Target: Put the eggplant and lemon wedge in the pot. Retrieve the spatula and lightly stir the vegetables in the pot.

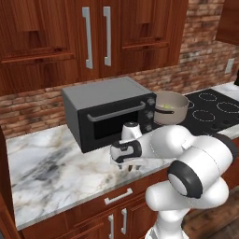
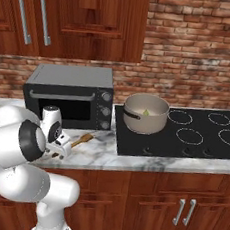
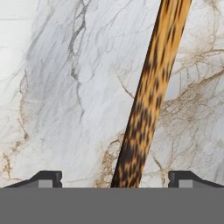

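The wooden spatula lies flat on the marble counter; its paddle head pokes out to the right of my hand. My gripper hovers low over the handle and is open, one fingertip on each side of the handle with a gap to it. In the base views the gripper points down at the counter in front of the toaster oven. The pot stands on the stove's rear left burner, and the yellow-green lemon wedge lies inside it. The eggplant is hidden.
A black toaster oven stands on the counter just behind my hand, left of the black cooktop. Wooden cabinets hang above, and a brick wall runs behind. Bare marble counter stretches to the left.
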